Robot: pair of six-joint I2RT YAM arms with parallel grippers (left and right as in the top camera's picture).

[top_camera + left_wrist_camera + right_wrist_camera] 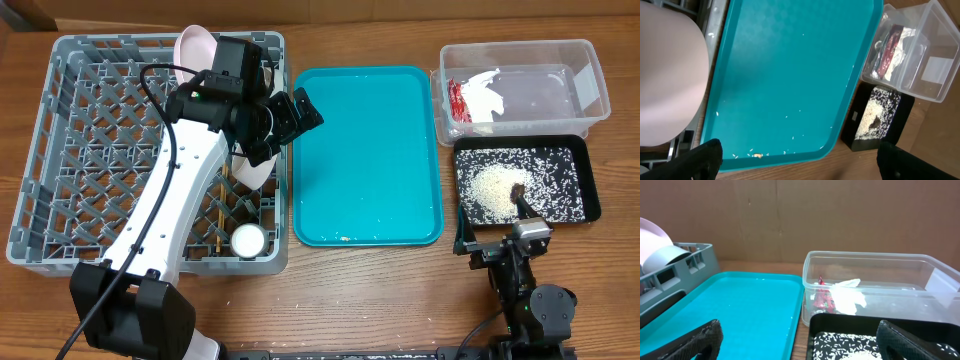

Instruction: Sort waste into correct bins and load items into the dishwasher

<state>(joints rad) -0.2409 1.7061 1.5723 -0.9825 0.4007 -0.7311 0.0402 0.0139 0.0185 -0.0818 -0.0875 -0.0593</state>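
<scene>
Left edge of the table: pale round plate (pixel 195 50) in the grey plastic dish rack (pixel 60 150), half hidden under the left gripper (pixel 290 118), fingers spread; right gripper (pixel 799 342) spread too, empty.

Bright, even light from above, soft shadows.
The large teal plastic tray (pixel 365 160) carries a pale sheen near its far rim; the fingers of the left end effector (pixel 799 147) and right end effector (pixel 799 326) are out of focus, and so is the close pale round plate (pixel 665 80).
</scene>
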